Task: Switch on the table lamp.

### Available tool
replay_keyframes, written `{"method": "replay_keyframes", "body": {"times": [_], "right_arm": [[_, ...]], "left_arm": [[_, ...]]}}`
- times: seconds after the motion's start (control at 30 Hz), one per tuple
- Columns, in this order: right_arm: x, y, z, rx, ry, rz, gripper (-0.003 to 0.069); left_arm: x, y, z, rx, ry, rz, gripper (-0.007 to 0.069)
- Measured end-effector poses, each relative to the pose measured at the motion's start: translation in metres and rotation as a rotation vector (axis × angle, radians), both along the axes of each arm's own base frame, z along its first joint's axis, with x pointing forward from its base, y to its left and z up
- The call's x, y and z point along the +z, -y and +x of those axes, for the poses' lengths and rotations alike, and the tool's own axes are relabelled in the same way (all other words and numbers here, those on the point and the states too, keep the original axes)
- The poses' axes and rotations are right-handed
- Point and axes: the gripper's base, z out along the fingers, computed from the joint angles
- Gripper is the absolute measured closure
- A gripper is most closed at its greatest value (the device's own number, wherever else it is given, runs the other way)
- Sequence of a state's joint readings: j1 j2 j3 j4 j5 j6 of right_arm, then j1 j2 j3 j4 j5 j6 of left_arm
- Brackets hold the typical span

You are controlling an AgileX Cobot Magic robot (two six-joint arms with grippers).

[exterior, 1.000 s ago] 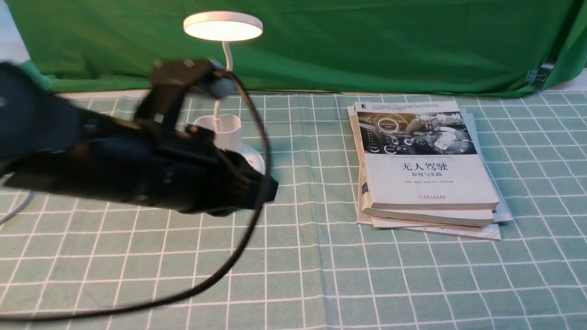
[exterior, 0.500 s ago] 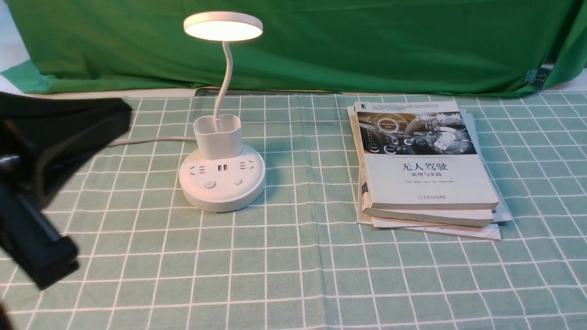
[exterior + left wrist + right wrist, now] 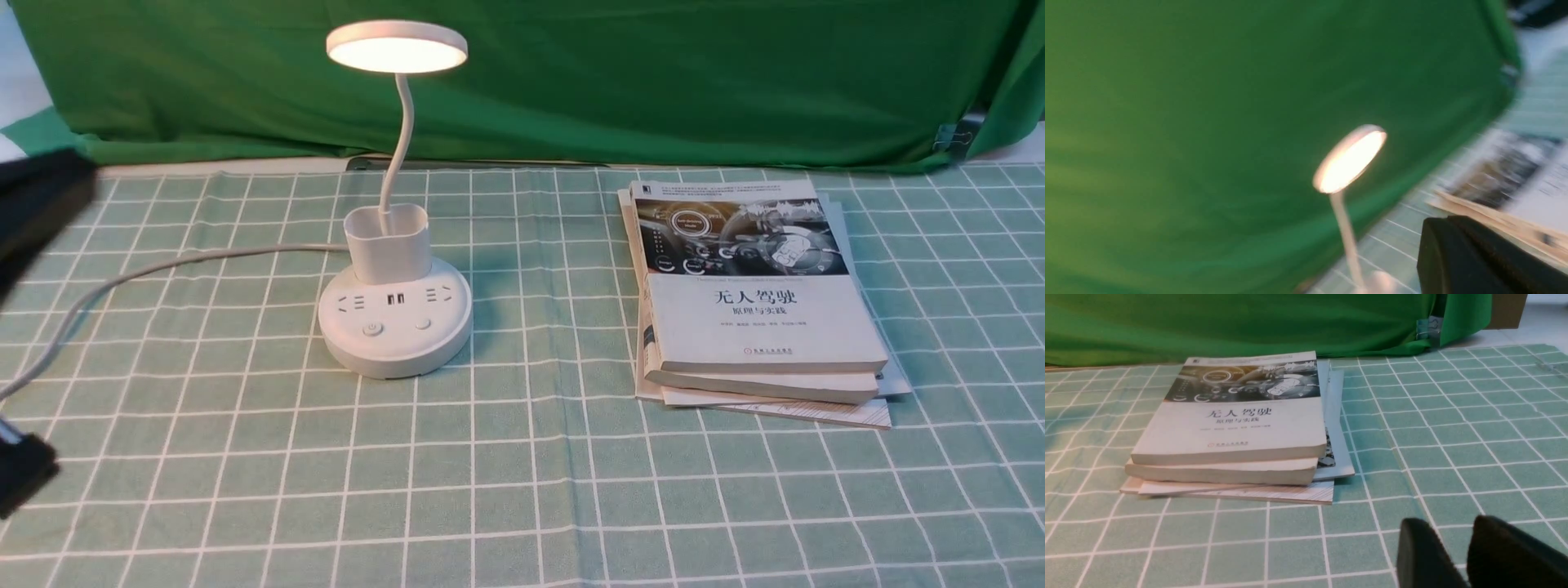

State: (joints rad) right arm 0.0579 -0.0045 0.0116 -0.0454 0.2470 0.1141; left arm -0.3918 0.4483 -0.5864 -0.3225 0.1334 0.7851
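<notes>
Table lamp (image 3: pixel 396 318) upright on the checked cloth (image 3: pixel 555 490), lit, w/ its disc head (image 3: pixel 397 47) glowing warm white underneath. Thin curved neck (image 3: pixel 402 147) rises out of the cup-like holder (image 3: pixel 388 249) at the back of the lamp's round base. Two btns on the base's near part, in front of the USB ports (image 3: pixel 396 299); sockets either side of those ports. Grey cable (image 3: pixel 188 259) runs from behind the holder, off to the lamp's left.

Stack of books & papers (image 3: pixel 763 294) lies flat, well to the right of the lamp, w/ a car-dashboard pic on the top cover. Green curtain (image 3: pixel 571 82) hangs behind the lamp; binder clip (image 3: pixel 953 137) on it, far right of the lamp.

L gripper (image 3: pixel 1447 220): jaws together, nothing held, well apart from the lamp. L arm pokes in at the front view's edge, left of the lamp, blurred.

R gripper (image 3: pixel 1447 520): jaws a bit apart, nothing btwn them, as far as the blurry tips show; also clear of the lamp.
</notes>
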Motion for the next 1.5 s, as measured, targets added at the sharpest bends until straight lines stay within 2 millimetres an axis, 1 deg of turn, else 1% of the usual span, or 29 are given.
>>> {"method": "replay_keyframes", "body": {"times": [0.03,0.17,0.23,0.27,0.3,0.33,0.37,0.4,0.5,0.53,0.57,0.6,0.63,0.77,0.87,0.93,1.07,1.5], "right_arm": [[0.000,0.000,0.000,0.000,0.000,0.000,0.0419],[0.000,0.000,0.000,0.000,-0.001,0.000,0.0419],[0.000,0.000,0.000,0.000,-0.001,0.000,0.0419],[0.000,0.000,0.000,0.000,-0.001,0.000,0.0419],[0.000,0.000,0.000,0.000,-0.001,0.000,0.0419],[0.000,0.000,0.000,0.000,-0.001,0.000,0.0419],[0.000,0.000,0.000,0.000,-0.001,0.000,0.0419],[0.000,0.000,0.000,0.000,-0.001,0.000,0.0419],[0.000,0.000,0.000,0.000,-0.001,0.000,0.0419],[0.000,0.000,0.000,0.000,-0.001,0.000,0.0419],[0.000,0.000,0.000,0.000,0.002,0.000,0.0419],[0.000,0.000,0.000,0.000,0.002,0.000,0.0419],[0.000,0.000,0.000,0.000,0.000,0.000,0.0419],[0.000,0.000,0.000,0.000,0.000,0.000,0.0419],[0.000,0.000,0.000,0.000,0.000,0.000,0.0419],[0.000,0.000,0.000,0.000,0.000,0.000,0.0419],[0.000,0.000,0.000,0.000,0.000,0.000,0.0419],[0.000,0.000,0.000,0.000,0.001,0.000,0.0418]], "left_arm": [[-0.003,-0.005,-0.005,0.032,0.039,-0.040,0.0624],[-0.037,-0.023,-0.020,0.162,0.067,-0.219,0.0622],[-0.057,-0.029,-0.025,0.225,0.041,-0.316,0.0622],[-0.063,-0.030,-0.026,0.234,0.027,-0.349,0.0621],[-0.074,-0.034,-0.030,0.271,0.004,-0.421,0.0618],[-0.088,-0.036,-0.031,0.308,-0.032,-0.449,0.0611],[-0.088,-0.036,-0.032,0.311,-0.030,-0.459,0.0610],[-0.104,-0.038,-0.033,0.348,-0.056,-0.477,0.0603],[-0.128,-0.038,-0.032,0.369,-0.098,-0.489,0.0593],[-0.132,-0.038,-0.032,0.372,-0.107,-0.487,0.0592],[-0.144,-0.038,-0.029,0.379,-0.139,-0.490,0.0586],[-0.147,-0.038,-0.029,0.382,-0.149,-0.492,0.0585],[-0.159,-0.038,-0.027,0.389,-0.189,-0.507,0.0581],[-0.166,-0.038,-0.027,0.399,-0.257,-0.529,0.0579],[-0.176,-0.037,-0.028,0.419,-0.367,-0.517,0.0576],[-0.178,-0.037,-0.029,0.422,-0.386,-0.513,0.0576],[-0.179,-0.037,-0.029,0.422,-0.388,-0.475,0.0571],[-0.179,-0.036,-0.029,0.412,-0.387,-0.463,0.0557]]}}
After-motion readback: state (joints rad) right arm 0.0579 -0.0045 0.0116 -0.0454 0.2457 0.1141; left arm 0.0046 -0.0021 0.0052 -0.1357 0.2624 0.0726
